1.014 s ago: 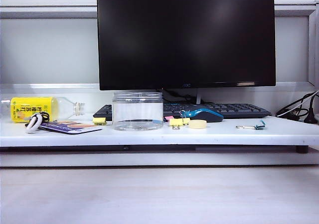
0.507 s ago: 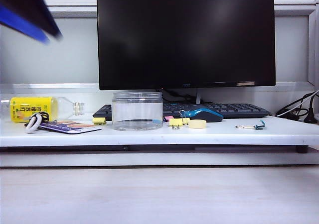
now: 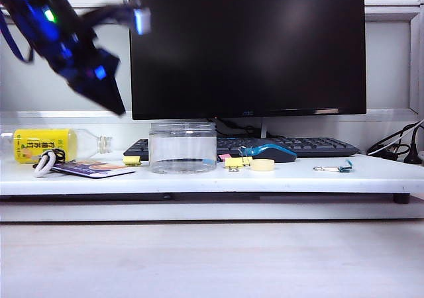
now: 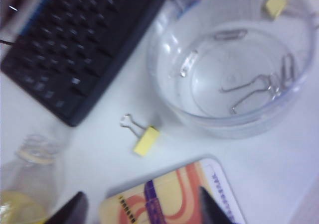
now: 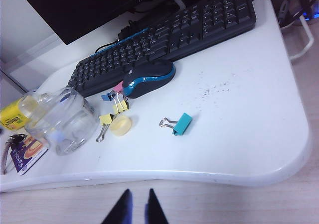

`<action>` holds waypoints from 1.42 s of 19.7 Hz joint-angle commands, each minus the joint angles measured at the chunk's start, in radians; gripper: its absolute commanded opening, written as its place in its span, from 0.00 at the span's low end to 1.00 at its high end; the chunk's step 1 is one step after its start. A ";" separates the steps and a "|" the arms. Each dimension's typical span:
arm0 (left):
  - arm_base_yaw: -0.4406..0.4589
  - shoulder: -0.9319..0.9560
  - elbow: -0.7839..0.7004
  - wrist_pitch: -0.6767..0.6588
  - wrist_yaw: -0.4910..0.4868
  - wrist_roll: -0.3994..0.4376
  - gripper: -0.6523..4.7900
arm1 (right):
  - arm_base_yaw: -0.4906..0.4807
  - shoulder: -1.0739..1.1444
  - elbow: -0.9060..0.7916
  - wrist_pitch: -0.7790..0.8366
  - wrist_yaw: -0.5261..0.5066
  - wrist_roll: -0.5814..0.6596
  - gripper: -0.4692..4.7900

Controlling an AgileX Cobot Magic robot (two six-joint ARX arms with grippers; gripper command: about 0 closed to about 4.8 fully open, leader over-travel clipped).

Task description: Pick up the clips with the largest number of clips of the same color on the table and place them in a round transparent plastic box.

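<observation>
A white tabletop (image 3: 371, 173) holds a black monitor (image 3: 246, 46), a black keyboard (image 5: 164, 37) and a blue-and-black mouse (image 5: 148, 78). The round transparent plastic box (image 3: 183, 147) stands upright in front of the keyboard's left end, and in the left wrist view it has bare wire handles lying on its floor.

One pale-yellow clip (image 4: 140, 136) lies on the tabletop just beside the box, between it and a colourful card (image 4: 172, 196). Another pale-yellow clip (image 5: 104, 122) lies beside a round yellow tape roll (image 5: 120, 125), near the mouse, with a cluster of further clips (image 5: 117, 102) touching the mouse's front. A teal clip (image 5: 178, 124) lies apart, further right. A yellow-labelled bottle (image 3: 50, 144) lies on its side at the far left.

The left tool (image 4: 142, 211) hangs blurred in the air above the tabletop's left side, its two dark fingers spread wide, holding nothing. The right tool (image 5: 136, 208) sits back off the tabletop's front edge, its fingers nearly together, with nothing between them.
</observation>
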 commanded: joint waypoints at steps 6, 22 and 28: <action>0.002 0.152 0.038 0.127 -0.109 -0.278 0.75 | 0.000 0.000 0.003 0.017 0.006 -0.007 0.17; 0.009 0.290 0.110 0.126 -0.093 -0.650 0.75 | 0.000 0.000 0.002 0.014 0.007 -0.011 0.17; 0.008 0.330 0.111 0.156 -0.078 -0.684 0.75 | 0.000 0.000 0.002 0.013 0.005 -0.011 0.17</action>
